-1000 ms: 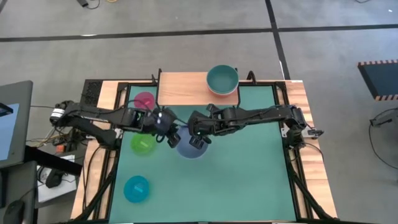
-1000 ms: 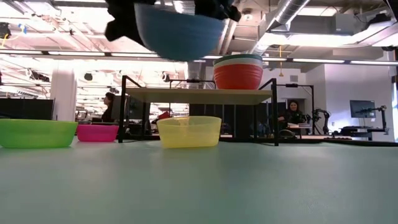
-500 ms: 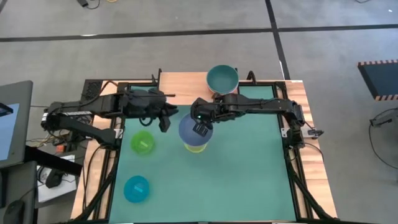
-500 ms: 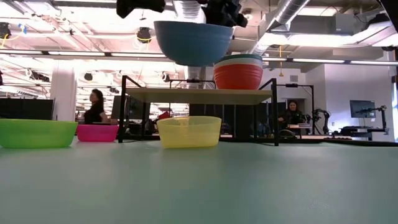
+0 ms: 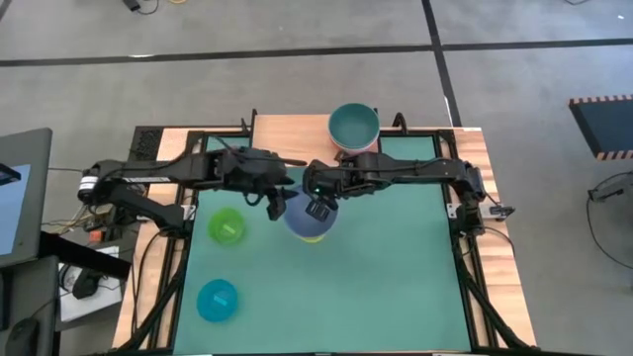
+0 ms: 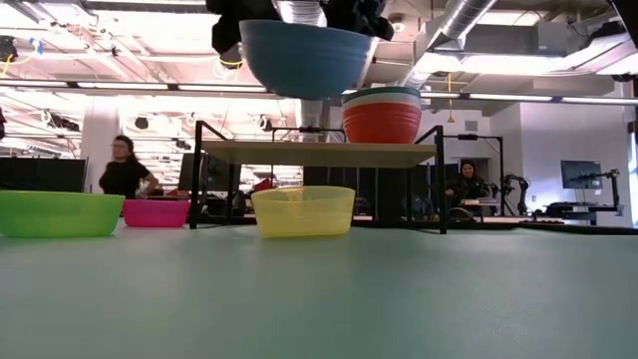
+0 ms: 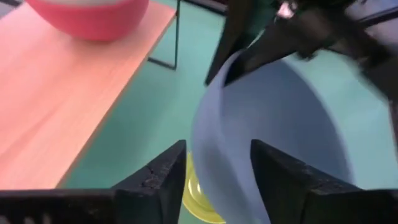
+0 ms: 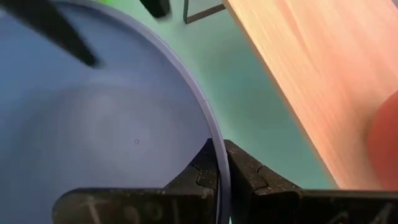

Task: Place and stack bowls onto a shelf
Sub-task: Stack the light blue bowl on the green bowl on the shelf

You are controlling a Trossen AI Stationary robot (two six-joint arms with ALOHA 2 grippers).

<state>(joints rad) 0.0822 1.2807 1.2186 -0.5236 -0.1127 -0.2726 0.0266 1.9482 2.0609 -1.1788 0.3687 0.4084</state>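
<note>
My right gripper (image 5: 318, 206) is shut on a pale blue bowl (image 5: 308, 220), which hangs in the air over the yellow bowl (image 6: 302, 210) near the shelf (image 5: 292, 138). My left gripper (image 7: 217, 147) is open. Its fingers stand on either side of the blue bowl's rim, opposite the right gripper, and I cannot tell whether they touch it. A stack of bowls (image 6: 382, 115), teal on top and red at the bottom, sits on the shelf's right part. The green bowl (image 5: 226, 226), the pink bowl (image 6: 157, 212) and the cyan bowl (image 5: 217, 300) rest on the mat. My right gripper pinches the blue bowl's rim (image 8: 219, 163) on the side toward the shelf, with one finger inside the bowl and one outside. The fingers come from above, slanting down. The bowl is lifted clear, mouth up and slightly tilted (image 6: 304, 55), higher than the shelf board.
The shelf's left and middle parts (image 6: 269, 153) are bare wood. The yellow bowl stands on the mat just in front of the shelf, below the held bowl. The left arm hides the pink bowl in the high view. People move about in the room behind the table.
The right gripper has barely moved the blue bowl, which was already above the yellow bowl. The left gripper drew back toward the shelf's left end, then came in again to the bowl's rim.
</note>
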